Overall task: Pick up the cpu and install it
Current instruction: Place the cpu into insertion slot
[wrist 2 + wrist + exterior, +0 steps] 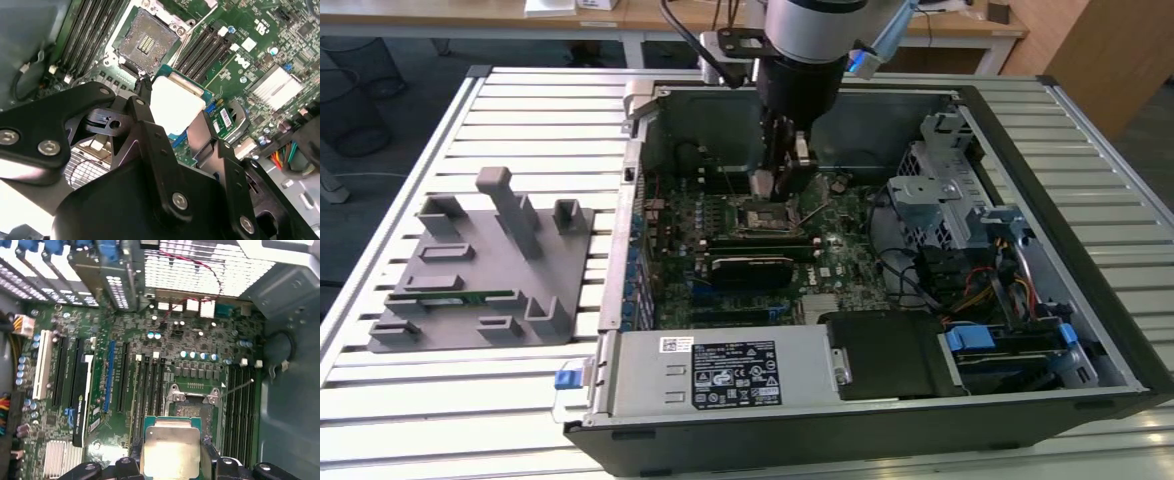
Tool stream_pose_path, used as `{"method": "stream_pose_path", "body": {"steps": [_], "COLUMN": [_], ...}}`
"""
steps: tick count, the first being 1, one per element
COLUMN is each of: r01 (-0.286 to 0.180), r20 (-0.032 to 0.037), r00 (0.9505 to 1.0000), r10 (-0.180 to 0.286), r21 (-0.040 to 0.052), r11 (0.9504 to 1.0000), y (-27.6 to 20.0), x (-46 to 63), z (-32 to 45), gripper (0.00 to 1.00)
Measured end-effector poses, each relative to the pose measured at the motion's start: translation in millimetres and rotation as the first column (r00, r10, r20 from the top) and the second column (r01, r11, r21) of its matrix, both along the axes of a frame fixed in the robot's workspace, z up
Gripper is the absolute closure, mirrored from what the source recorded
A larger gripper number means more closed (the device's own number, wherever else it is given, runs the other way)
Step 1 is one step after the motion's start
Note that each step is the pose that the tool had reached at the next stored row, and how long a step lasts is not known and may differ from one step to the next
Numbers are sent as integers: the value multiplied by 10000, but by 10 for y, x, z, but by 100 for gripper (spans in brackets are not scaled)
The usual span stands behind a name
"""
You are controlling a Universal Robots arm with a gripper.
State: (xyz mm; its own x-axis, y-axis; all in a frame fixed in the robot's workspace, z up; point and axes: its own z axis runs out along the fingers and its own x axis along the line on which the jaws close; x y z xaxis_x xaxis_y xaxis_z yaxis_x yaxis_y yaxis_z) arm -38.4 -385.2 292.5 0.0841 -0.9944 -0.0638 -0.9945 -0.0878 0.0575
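Note:
The cpu (176,102) is a small square chip with a silvery-white top and a green rim. My gripper (174,107) is shut on it, one black finger on each of two opposite edges. In the first wrist view the cpu (170,447) hangs a little short of the open socket (192,396), with memory slots on either side. The bare socket (147,42) with its metal frame also lies just beyond the chip in the second wrist view. In the exterior view my gripper (781,178) reaches down into the open computer case, just above the socket (761,215) on the motherboard.
The computer case (1014,130) lies open on a slatted table. It holds a drive cage (934,190), cables (987,290) and a black cover (887,350). A grey fixture (480,265) with a green memory stick (467,297) stands at the exterior view's left.

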Motion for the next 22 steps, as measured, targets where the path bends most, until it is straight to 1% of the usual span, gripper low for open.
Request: {"method": "stream_pose_path", "body": {"steps": [2,7,9,13,18,22], "r01": [-53,-53,-53,-53,-53,-53], "r20": [-1,-1,1,25,115,127], "r00": [10000,10000,10000,10000,9999,9999], "r10": [53,53,53,53,53,52], "r21": [-1,5,15,13,19,30], "r11": [10000,10000,10000,10000,10000,10000], "y": [11,100,119,127,128,139], "x": [-7,-14,-14,-14,-13,-14], "z": [-8,-49,-85,-151,-214,-252], "gripper": [47,47,47,47,47,47]}}
